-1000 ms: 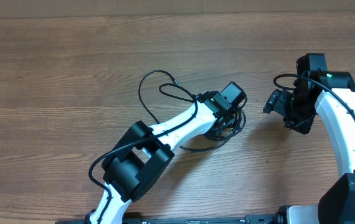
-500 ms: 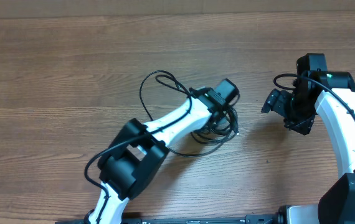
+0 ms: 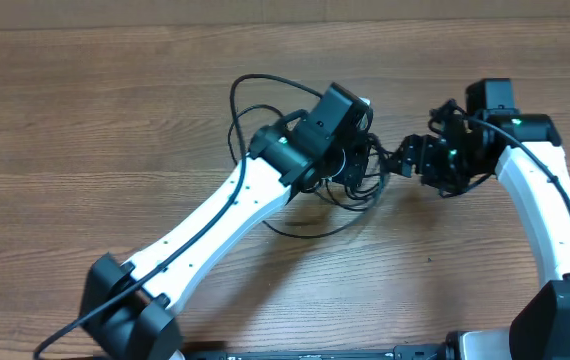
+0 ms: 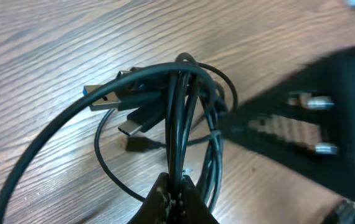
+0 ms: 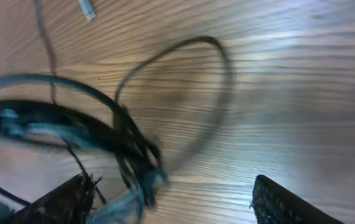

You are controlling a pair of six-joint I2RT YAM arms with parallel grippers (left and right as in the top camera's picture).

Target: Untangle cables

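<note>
Left arm (image 3: 215, 215) stretched diagonally from bottom-left toward centre, left tool (image 4: 176, 198) pinched fully shut (tips meet at bottom of wrist view). Right arm (image 3: 550, 215) bent in from right edge, right tool (image 3: 412, 158) pointing left, fingers (image 5: 71, 199) spread wide, near left tool.

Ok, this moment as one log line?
left fingers: shut on bundle of thin black cables | right fingers: open, near bundle | state: tangled
</note>
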